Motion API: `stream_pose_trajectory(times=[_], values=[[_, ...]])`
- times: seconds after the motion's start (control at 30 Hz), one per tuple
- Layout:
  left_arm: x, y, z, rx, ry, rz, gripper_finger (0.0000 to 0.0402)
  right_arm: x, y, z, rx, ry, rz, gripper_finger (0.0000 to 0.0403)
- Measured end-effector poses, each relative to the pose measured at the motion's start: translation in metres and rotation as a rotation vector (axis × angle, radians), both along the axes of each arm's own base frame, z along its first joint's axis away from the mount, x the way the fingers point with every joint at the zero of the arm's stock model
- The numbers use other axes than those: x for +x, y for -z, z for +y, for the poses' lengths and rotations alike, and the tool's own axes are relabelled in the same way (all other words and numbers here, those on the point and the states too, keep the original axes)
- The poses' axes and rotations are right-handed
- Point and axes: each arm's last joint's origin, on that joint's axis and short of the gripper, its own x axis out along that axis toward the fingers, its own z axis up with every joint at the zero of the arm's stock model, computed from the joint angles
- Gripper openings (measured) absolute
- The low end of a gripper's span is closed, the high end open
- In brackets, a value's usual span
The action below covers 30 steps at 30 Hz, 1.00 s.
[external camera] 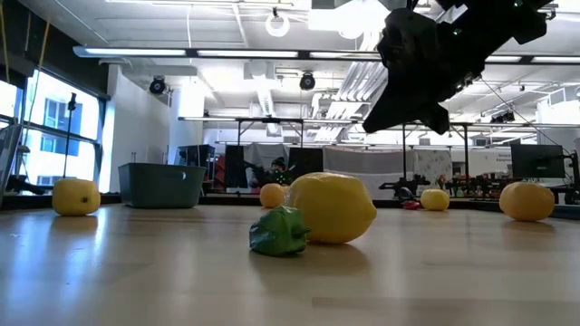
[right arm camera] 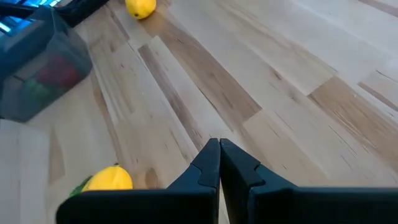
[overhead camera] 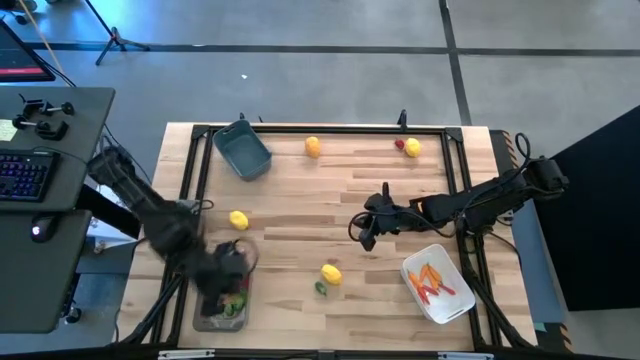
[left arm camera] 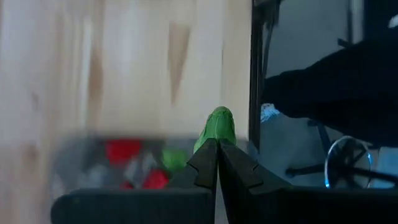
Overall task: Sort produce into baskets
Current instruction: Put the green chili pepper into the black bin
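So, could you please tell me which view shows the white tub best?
The high view: the white tub shows whole there, near the table's right front corner, with thin orange sticks inside. The low and both wrist views do not show it.

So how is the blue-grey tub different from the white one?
The blue-grey tub sits at the table's far side, left of the middle, and looks empty from above; the white tub sits at the near right corner and holds thin orange sticks. The blue-grey one is dark, the white one pale. Both are small rounded rectangular bins set at an angle on the wooden table.
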Motion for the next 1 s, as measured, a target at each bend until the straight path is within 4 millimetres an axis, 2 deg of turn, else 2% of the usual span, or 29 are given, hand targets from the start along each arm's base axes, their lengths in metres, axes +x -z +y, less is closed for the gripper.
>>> stream_pose_trajectory(times=[0.1, 0.2, 0.4, 0.53, 0.73, 0.9, 1.0], values=[[-0.019, 0.012, -0.02, -0.009, -0.127, 0.064, 0.0, 0.001, -0.001, 0.0, 0.005, 0.002, -0.012, 0.0], [-0.036, 0.03, -0.031, -0.02, -0.296, 0.128, 0.0, 0.001, -0.002, 0.0, 0.02, 0.016, -0.024, 0.0], [-0.055, 0.069, -0.028, 0.017, -0.557, 0.155, 0.0, 0.002, -0.002, 0.0, 0.028, 0.021, -0.037, 0.0], [-0.056, 0.091, -0.015, 0.07, -0.633, 0.159, 0.0, 0.002, -0.003, 0.0, 0.044, 0.037, -0.043, 0.0], [-0.047, 0.113, -0.004, 0.054, -0.626, 0.141, 0.0, 0.002, -0.003, -0.001, 0.026, 0.059, -0.047, 0.0], [-0.04, 0.119, 0.004, 0.039, -0.649, 0.171, 0.0005, 0.003, -0.003, -0.004, 0.029, 0.067, -0.051, 0.0], [-0.036, 0.118, 0.004, 0.032, -0.608, 0.199, 0.0022, 0.005, -0.005, -0.01, 0.042, 0.072, -0.053, 0.0]])
